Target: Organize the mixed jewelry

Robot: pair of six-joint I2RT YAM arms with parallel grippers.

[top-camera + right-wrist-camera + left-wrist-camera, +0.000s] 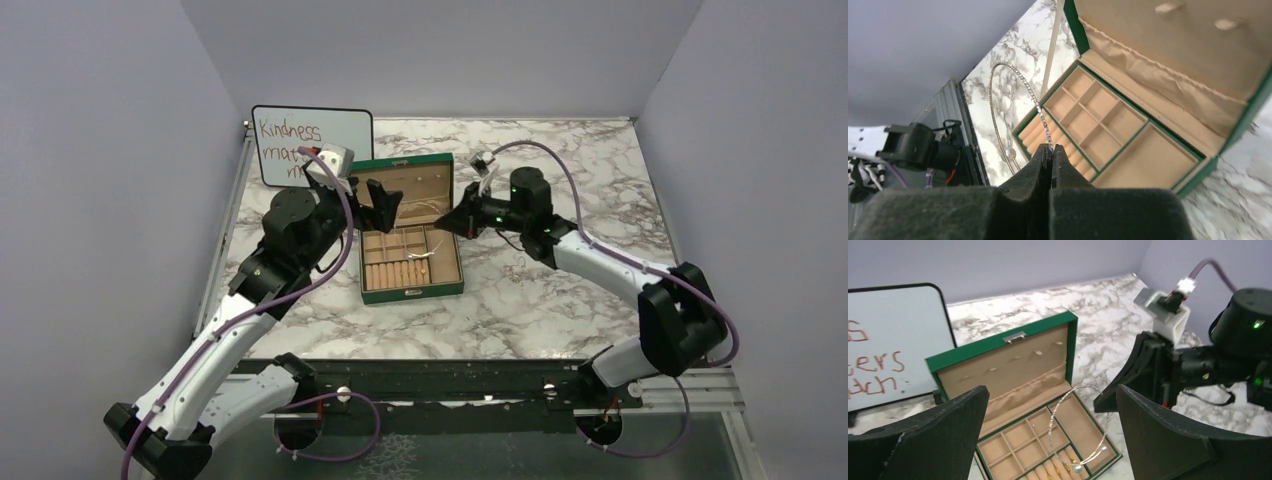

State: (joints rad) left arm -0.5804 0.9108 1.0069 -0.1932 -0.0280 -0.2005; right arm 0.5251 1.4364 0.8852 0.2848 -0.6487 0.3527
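A thin silver wire loop (1066,405) with two small ball ends hangs over the open green box (998,342), pinched at its top by my right gripper (1051,150), which is shut on it. In the right wrist view the loop (1020,75) curves up and left from the fingertips. My left gripper (1052,390) is open wide high above the box's left half, its fingers (948,430) well short of the loop. Small gold rings (1073,462) sit in the ring rolls at the box's front. From above, both grippers (385,205) (447,222) meet over the box (412,290).
A whiteboard (310,140) with red writing stands behind the box at the left. The box's lid (1168,45) stands upright at the back. Purple walls close in three sides of the marble table (560,300).
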